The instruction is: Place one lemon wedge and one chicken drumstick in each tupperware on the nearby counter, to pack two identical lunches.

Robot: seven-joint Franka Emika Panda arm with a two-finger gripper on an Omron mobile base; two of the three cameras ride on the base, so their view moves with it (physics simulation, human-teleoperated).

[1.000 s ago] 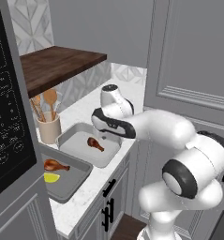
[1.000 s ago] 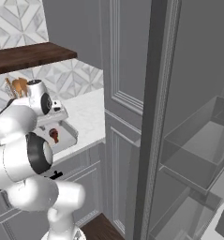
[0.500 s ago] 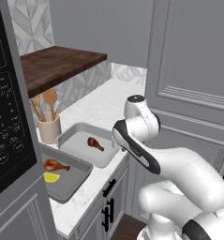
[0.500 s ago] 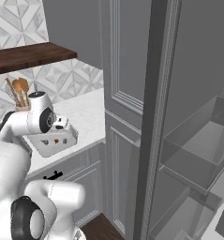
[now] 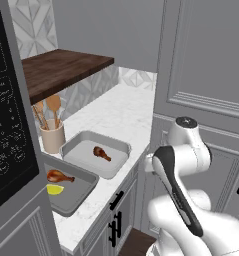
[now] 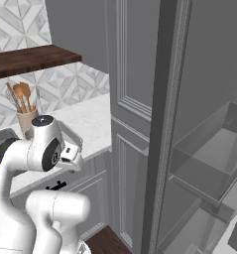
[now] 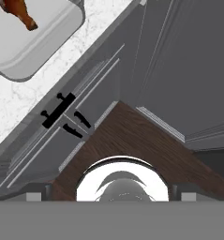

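On the white counter [image 5: 122, 112] lie the two tupperware. The lighter grey one [image 5: 80, 143] holds a chicken drumstick [image 5: 102, 153]. In the darker one [image 5: 76, 196], nearer the front, are a second drumstick [image 5: 59, 176] and a yellow lemon wedge [image 5: 54, 189]. My arm [image 5: 183, 150] hangs off the counter's right edge, in front of the grey cabinets. The gripper [image 7: 109, 191] is open and holds nothing; it points down at the wooden floor. In the hand view the lighter tupperware [image 7: 62, 33] and its drumstick [image 7: 20, 11] sit at the top left.
A beige utensil cup [image 5: 52, 138] with wooden spoons stands behind the trays under a dark wooden shelf [image 5: 61, 70]. A black microwave [image 5: 6, 125] is at the left. Tall grey cabinet doors [image 5: 206, 65] rise on the right. Black handles [image 7: 57, 110] mark the cabinet fronts below the counter.
My arm has swung from above the lighter tupperware to the right, off the counter edge and down in front of the cabinets. The food in the trays has not moved.
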